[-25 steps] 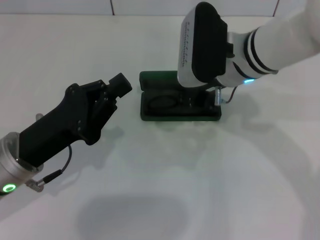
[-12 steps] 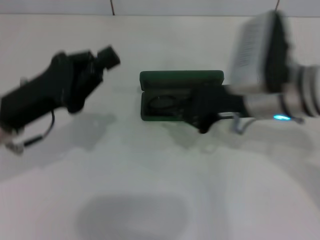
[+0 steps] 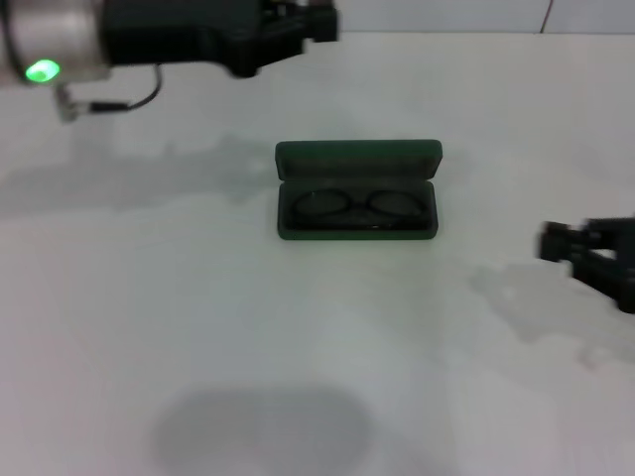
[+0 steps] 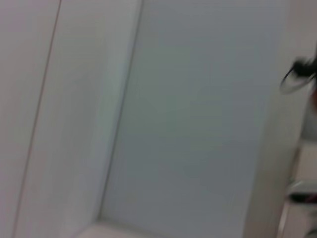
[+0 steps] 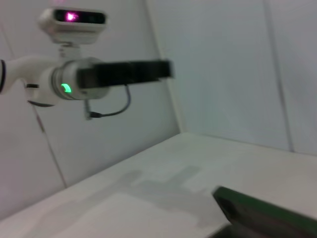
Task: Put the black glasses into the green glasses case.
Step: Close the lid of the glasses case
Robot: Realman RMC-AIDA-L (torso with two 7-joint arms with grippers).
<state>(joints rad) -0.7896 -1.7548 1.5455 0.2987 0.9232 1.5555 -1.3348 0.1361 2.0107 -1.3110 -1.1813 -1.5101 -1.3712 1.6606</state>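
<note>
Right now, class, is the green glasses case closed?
No, the green glasses case stands open, with the black glasses lying inside its base.

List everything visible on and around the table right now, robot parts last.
Dark green rectangular hinged hard case: one, green, centre of the table, lid open.
Thin black-framed glasses: one pair, black, lying inside the open case.
White table: one, white, under everything.
White wall: pale, behind the table.
Left claw: black, raised at the top edge, apart from the case.
Right claw: black, at the right edge, apart from the case.
</note>
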